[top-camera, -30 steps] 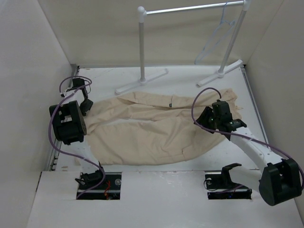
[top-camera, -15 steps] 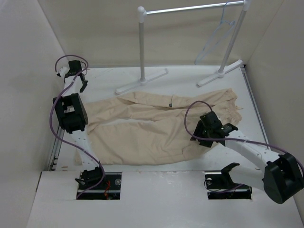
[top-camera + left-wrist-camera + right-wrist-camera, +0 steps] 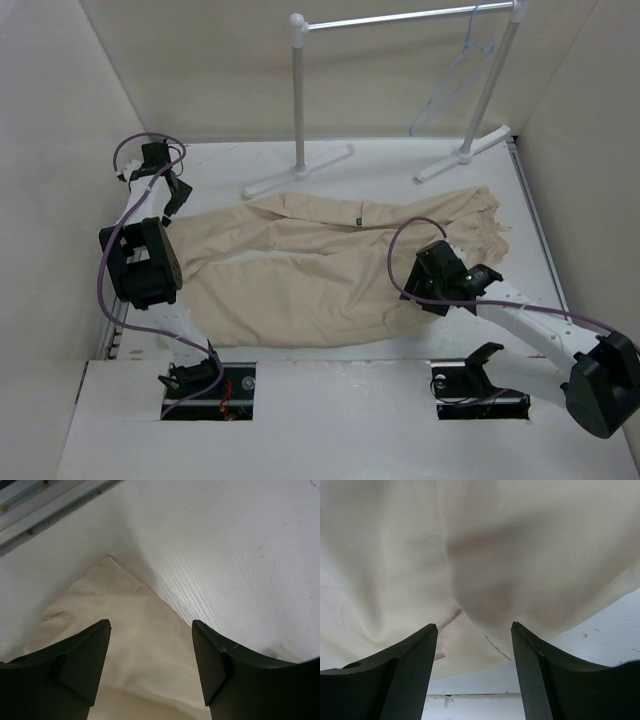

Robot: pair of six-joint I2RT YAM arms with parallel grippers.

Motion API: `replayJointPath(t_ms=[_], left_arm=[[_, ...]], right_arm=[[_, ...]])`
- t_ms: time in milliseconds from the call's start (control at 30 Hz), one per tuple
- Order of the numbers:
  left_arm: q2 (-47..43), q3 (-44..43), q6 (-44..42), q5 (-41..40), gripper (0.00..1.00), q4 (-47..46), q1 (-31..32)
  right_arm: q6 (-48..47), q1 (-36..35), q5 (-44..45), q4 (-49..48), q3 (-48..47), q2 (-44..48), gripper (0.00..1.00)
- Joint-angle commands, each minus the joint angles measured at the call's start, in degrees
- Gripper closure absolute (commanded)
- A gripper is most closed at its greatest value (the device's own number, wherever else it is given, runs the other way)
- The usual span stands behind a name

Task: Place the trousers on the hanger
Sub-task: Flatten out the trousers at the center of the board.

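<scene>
The beige trousers (image 3: 320, 270) lie flat and wrinkled across the table, legs to the left and waist to the right. My left gripper (image 3: 176, 192) is open and empty just above the far-left leg end; that cloth corner (image 3: 125, 645) shows between its open jaws (image 3: 151, 625). My right gripper (image 3: 414, 298) is open and empty over the near right edge of the trousers (image 3: 485, 565), close above the cloth, with bare table beyond its jaws (image 3: 474, 626). The pale thin hanger (image 3: 455, 80) hangs by its hook on the rack bar at the back right.
The white tube garment rack (image 3: 298, 90) with a silver bar (image 3: 400, 18) stands at the back, its two feet (image 3: 300, 170) on the table just behind the trousers. Pale walls close in the left, right and back sides. A metal rail (image 3: 45, 510) runs along the left table edge.
The right gripper moved from the waist end toward the near side, over the trousers' near edge. The left gripper rose toward the back-left corner, then came back down toward the leg end.
</scene>
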State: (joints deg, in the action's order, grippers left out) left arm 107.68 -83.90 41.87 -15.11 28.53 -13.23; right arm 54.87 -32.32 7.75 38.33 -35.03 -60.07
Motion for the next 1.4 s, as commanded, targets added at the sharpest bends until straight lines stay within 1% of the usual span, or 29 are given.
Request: replayJointPath(t_ms=[0,167,200,233,300,333,367,400,433,500,567,600,633,667,700,733,767,833,900,967,1000,1033,1100,1133,1167,1233,1300,1333,1367], left_arm=[[-0.02,1.46,0.41,-1.14,0.35,-0.41,-0.52],[8.05,-3.28,0.32,-1.59,0.36,-0.94,-0.44],[9.73,-4.68,0.32,-1.32,0.37,-0.76,-0.43],[11.05,-5.74,0.32,-1.06,0.40,-1.11,-0.26],[12.64,-7.59,0.32,-1.14,0.55,-1.64,-0.26],[13.34,-8.55,0.15,-1.23,0.69,-2.51,-0.26],[14.22,-9.61,0.06,-1.06,0.79,-3.21,-0.26],[15.27,-11.27,-0.03,-1.06,0.88,-3.22,-0.17],[16.67,-13.55,-0.21,-1.06,0.92,-2.79,-0.34],[19.31,-18.47,-0.29,-0.88,0.97,-1.65,-0.70],[21.77,-24.27,-0.64,-1.58,0.99,-0.85,-1.14],[22.92,-27.60,-0.73,-2.02,0.99,-0.41,-1.14],[24.06,-31.03,-0.82,-2.29,0.99,-0.06,-1.14],[25.20,-34.20,-1.17,-2.38,0.98,0.12,-0.96],[26.17,-36.92,-1.52,-2.29,0.96,0.38,-0.87],[26.70,-38.78,-1.79,-2.11,0.92,0.64,-0.87],[26.62,-39.32,-1.88,-1.94,0.84,0.73,-0.79],[23.91,-36.71,-1.88,-2.46,0.66,0.04,0.09],[20.14,-33.19,-1.79,-2.73,0.51,-0.32,0.97],[13.12,-25.83,-0.83,-2.90,0.43,-1.37,2.28],[9.17,-21.18,-0.13,-2.90,0.41,-2.86,3.16],[4.43,-16.00,1.19,-2.64,0.40,-4.52,4.39],[-5.15,-5.45,3.04,-2.64,0.40,-7.60,8.07],[-9.81,-0.44,3.65,-2.73,0.41,-8.83,10.18],[-14.47,4.57,4.27,-2.90,0.41,-9.80,12.72],[-22.82,14.24,6.20,-3.17,0.43,-11.56,18.69],[-27.94,21.46,7.78,-2.90,0.44,-12.36,24.85],[-29.27,23.84,8.66,-2.82,0.45,-12.80,27.14],[-30.50,26.48,9.71,-2.55,0.45,-12.98,29.60]], right_arm=[[-0.82,-1.74,-0.01,-3.08,0.04,-0.57,0.32],[1.72,-4.02,-0.80,-2.91,2.15,1.62,0.22],[2.25,-4.37,-0.80,-2.82,2.50,1.89,0.22],[2.87,-4.81,-0.80,-2.38,2.94,2.15,0.22],[3.92,-5.43,-0.46,-1.59,3.30,1.89,0.22],[4.27,-5.43,-0.28,-1.24,3.38,1.37,0.24],[4.63,-5.43,-0.36,-1.15,3.39,0.58,0.25],[4.89,-5.34,-0.63,-1.32,3.39,-0.21,0.27],[5.07,-5.43,-0.89,-1.59,3.21,-1.35,0.29],[5.42,-5.43,-1.33,-1.50,2.33,-3.20,0.34],[6.29,-5.43,-1.42,-1.24,1.72,-5.22,0.41],[6.74,-5.43,-1.86,-1.67,1.72,-6.36,0.48],[7.09,-5.43,-2.21,-1.85,1.80,-7.15,0.51],[7.35,-5.43,-2.73,-2.20,1.98,-8.21,0.58],[7.62,-5.52,-3.35,-2.46,2.15,-9.17,0.69],[8.05,-5.69,-4.05,-2.55,2.15,-9.62,0.77],[8.67,-6.30,-4.49,-2.21,2.24,-9.54,0.83],[10.07,-8.76,-4.41,-0.63,2.77,-7.79,0.88],[12.09,-11.83,-4.50,2.35,3.99,-5.16,0.91],[13.59,-14.91,-5.11,4.90,5.14,-1.47,0.91],[14.64,-16.14,-5.20,6.40,5.58,0.64,0.88],[15.35,-16.68,-4.85,7.89,5.67,2.75,0.80],[14.31,-16.25,-3.89,10.18,4.80,6.36,0.53],[12.56,-14.59,-3.19,10.71,3.83,7.85,0.42],[9.93,-11.88,-3.00,11.15,2.61,8.82,0.37],[5.27,-7.04,-2.83,11.68,0.06,9.53,0.34],[1.13,-2.20,-2.04,12.04,-3.28,9.80,0.33],[-0.80,0.00,-1.60,11.51,-4.86,9.37,0.34],[-2.47,2.19,-1.33,9.94,-6.36,8.32,0.38]])
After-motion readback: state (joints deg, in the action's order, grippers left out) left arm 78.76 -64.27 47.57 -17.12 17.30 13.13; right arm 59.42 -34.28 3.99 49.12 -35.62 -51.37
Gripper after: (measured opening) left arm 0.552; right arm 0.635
